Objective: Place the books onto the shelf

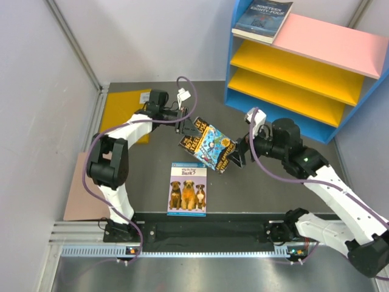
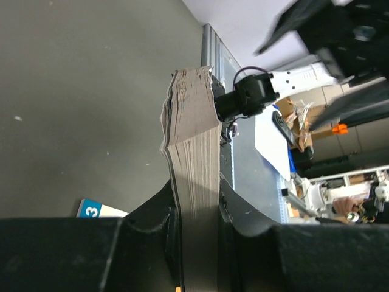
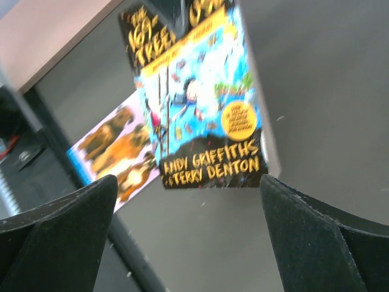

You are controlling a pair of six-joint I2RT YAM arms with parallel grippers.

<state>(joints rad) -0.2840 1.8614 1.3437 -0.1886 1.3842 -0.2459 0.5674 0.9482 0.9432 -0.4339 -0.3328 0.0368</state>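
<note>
Above the grey bench [image 1: 152,176], the left hand [image 1: 186,126] pinches a shiny paper book [image 1: 208,146] at its 10 o'clock end; the right hand [image 1: 236,157], at 4 o'clock, gapes wide, empty.

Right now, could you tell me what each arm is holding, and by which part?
The left gripper holds the colourful treehouse book, jaws clamped on its title end; the right gripper is open, holding nothing.
</note>
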